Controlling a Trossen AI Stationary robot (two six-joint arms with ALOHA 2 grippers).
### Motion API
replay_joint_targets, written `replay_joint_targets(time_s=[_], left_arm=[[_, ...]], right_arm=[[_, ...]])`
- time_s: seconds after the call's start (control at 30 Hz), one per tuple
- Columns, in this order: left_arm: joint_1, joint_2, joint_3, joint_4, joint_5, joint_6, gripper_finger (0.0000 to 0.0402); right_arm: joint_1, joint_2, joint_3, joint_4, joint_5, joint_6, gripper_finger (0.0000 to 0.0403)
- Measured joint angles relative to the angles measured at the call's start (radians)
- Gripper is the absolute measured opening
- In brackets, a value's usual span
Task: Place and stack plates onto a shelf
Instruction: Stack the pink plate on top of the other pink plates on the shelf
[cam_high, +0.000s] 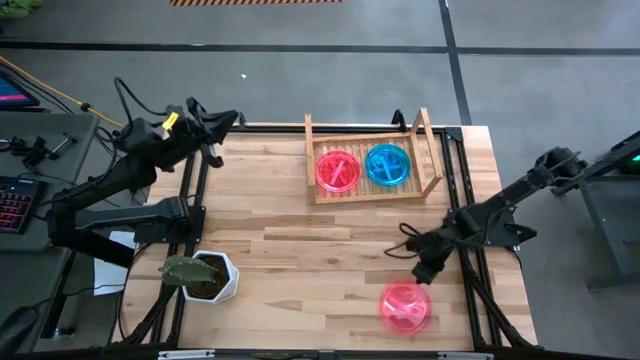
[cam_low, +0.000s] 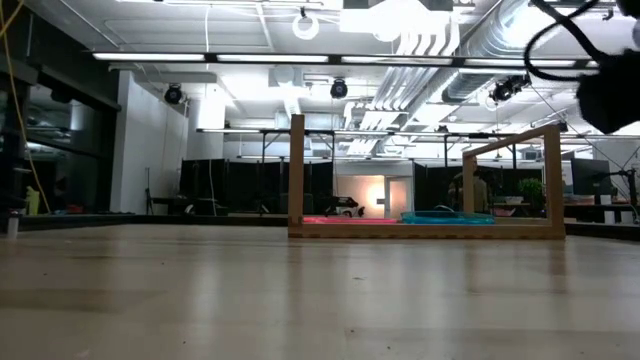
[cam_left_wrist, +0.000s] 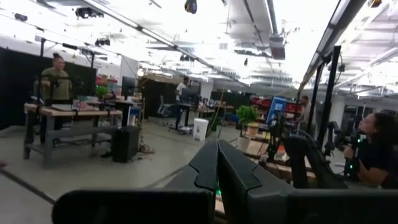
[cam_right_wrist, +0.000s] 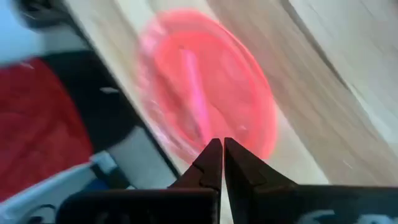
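Filling the right wrist view, a pink plate (cam_right_wrist: 211, 99) lies beyond closed, empty fingers (cam_right_wrist: 211, 163).

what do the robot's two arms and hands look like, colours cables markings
Both arms are dark, black jointed links with black cables looping along them. The left arm carries a small yellow tag near its wrist. The left hand and the right hand each end in two dark, tapered, wedge-shaped fingers.
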Motion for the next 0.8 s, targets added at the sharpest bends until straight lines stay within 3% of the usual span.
replay_joint_targets(time_s=[0.27, 0.47, 0.6, 0.8], left_arm=[[0.000, 0.001, 0.000, -0.043, 0.000, -0.010, 0.0001], [0.000, 0.000, 0.000, -0.043, 0.000, -0.018, 0.0001], [0.000, 0.000, 0.000, -0.043, 0.000, -0.018, 0.0001], [0.000, 0.000, 0.000, -0.043, 0.000, -0.018, 0.0001]], right_arm=[[-0.029, -0.002, 0.001, 0.020, 0.038, 0.048, 0.0000], [0.070, -0.002, 0.001, 0.009, 0.032, 0.217, 0.0006], [0.187, -0.002, 0.001, -0.036, 0.099, 0.380, 0.0043], [0.339, 0.019, 0.001, -0.030, 0.240, 0.614, 0.0139]])
